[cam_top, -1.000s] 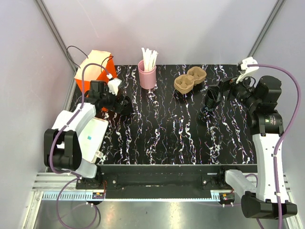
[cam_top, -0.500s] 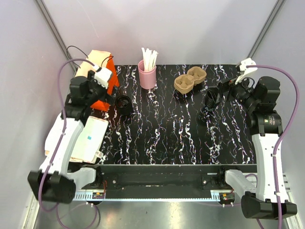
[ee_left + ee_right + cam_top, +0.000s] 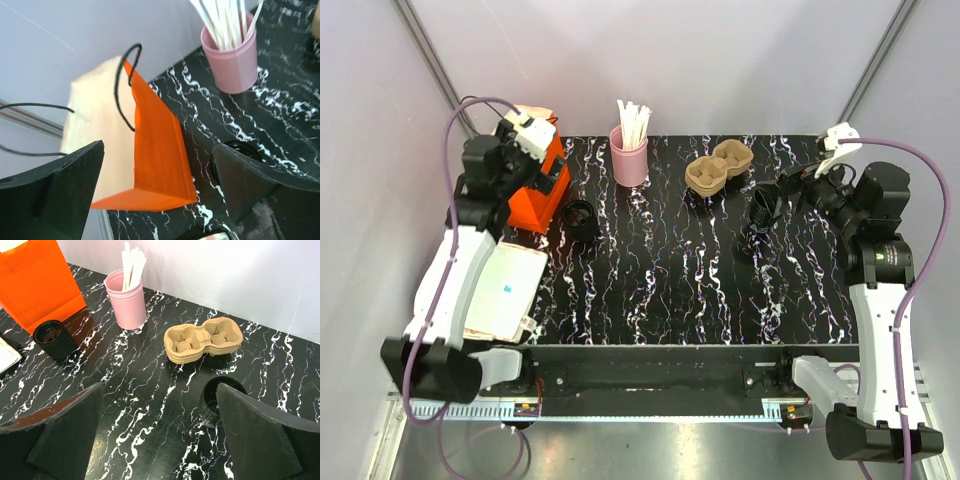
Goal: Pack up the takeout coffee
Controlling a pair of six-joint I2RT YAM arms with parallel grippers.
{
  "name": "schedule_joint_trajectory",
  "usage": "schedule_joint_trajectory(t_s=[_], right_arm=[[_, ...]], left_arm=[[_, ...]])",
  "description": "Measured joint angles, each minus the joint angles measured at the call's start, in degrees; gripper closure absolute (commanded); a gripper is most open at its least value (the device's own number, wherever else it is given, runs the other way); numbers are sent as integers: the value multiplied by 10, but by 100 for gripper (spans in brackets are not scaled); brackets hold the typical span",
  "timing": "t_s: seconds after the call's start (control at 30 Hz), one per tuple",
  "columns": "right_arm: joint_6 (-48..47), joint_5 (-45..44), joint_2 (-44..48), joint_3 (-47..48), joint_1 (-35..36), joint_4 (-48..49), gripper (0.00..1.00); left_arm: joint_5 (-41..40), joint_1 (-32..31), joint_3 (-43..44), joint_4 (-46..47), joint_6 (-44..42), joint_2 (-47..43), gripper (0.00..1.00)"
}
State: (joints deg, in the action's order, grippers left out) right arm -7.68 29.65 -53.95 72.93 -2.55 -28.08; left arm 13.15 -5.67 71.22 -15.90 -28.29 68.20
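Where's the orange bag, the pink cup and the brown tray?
orange bag (image 3: 160, 150), left wrist view, orange side.
pink cup (image 3: 127, 305), right wrist view, side wall.
brown tray (image 3: 200, 338), right wrist view, middle ridge.

The table (image 3: 660, 290) is black, veined all over with white marbling. The bag (image 3: 160, 150) is bright orange on its sides and pale tan on its inside, with thin black cord handles (image 3: 120, 85). The cup (image 3: 127, 302) is pink, and the sticks (image 3: 131, 265) in it are white. The carrier (image 3: 202, 342) is plain cardboard brown. The ringed piece (image 3: 54, 340) and the stack (image 3: 212, 407) are both black. The left gripper (image 3: 157, 150) and right gripper (image 3: 159, 390) are matte black. The arms (image 3: 470, 270) are white with black joints, and their cables (image 3: 899, 360) are purple. A white pad (image 3: 510, 290) bears a small teal spot. The walls (image 3: 670, 60) are pale lilac-grey.
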Motion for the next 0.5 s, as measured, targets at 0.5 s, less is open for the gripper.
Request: schedule_joint_trajectory(t_s=[0.5], right_arm=[[-3, 0, 1, -6, 0, 0, 0]], left_arm=[[-14, 50, 118, -16, -4, 156, 9]])
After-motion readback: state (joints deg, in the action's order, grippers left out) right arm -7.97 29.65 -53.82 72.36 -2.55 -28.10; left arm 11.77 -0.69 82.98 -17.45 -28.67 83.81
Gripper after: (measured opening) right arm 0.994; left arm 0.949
